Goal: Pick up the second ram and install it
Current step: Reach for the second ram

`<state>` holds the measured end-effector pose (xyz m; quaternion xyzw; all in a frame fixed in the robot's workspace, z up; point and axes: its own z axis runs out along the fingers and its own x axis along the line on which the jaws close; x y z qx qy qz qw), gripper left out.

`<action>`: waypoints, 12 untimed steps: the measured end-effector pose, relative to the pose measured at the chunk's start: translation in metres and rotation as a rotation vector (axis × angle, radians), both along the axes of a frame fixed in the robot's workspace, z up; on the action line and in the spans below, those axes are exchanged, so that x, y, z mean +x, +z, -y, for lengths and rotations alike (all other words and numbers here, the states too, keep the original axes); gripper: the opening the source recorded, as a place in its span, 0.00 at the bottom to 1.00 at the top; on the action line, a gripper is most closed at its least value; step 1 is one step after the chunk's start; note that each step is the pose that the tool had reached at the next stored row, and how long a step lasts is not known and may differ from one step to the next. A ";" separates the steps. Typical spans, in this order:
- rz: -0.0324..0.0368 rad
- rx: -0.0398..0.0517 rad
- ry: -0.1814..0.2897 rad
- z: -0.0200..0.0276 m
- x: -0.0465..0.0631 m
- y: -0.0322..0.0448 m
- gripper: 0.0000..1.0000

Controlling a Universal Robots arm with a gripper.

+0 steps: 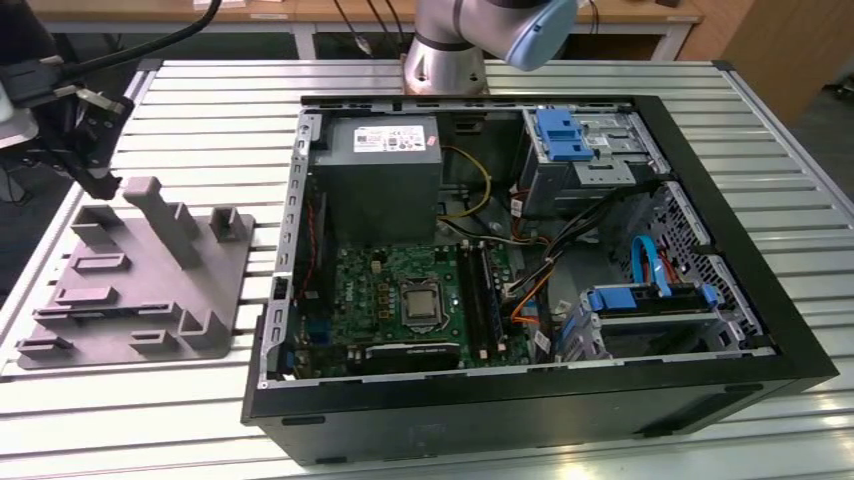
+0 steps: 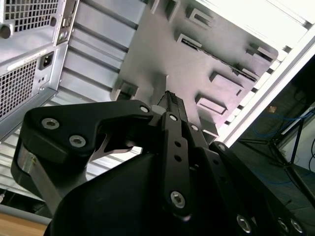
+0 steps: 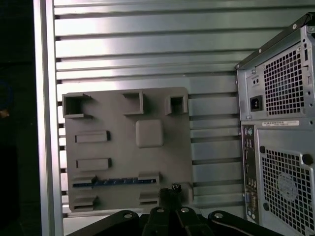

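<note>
The second ram is a thin dark strip with blue glints, standing on edge between two low posts of the grey slotted plate. My gripper hovers above the plate, past one end of the ram and toward the computer case, not touching it. Its black fingers meet at the tips with nothing between them. In the exterior view the gripper hangs over the far end of the plate, at the exterior view's left. The motherboard's long memory slots lie beside the processor socket.
The open black computer case lies on the slatted metal table, to the right of the plate in the exterior view. A grey power supply, blue drive cages and loose cables crowd the case. The arm's base stands behind it.
</note>
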<state>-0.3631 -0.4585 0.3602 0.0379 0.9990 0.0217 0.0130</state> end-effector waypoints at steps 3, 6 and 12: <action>0.0001 0.0001 0.000 0.0011 -0.007 -0.0033 0.10; 0.0001 0.0001 0.000 0.0019 -0.012 -0.0062 0.10; 0.0001 0.0001 0.000 0.0037 -0.020 -0.0112 0.10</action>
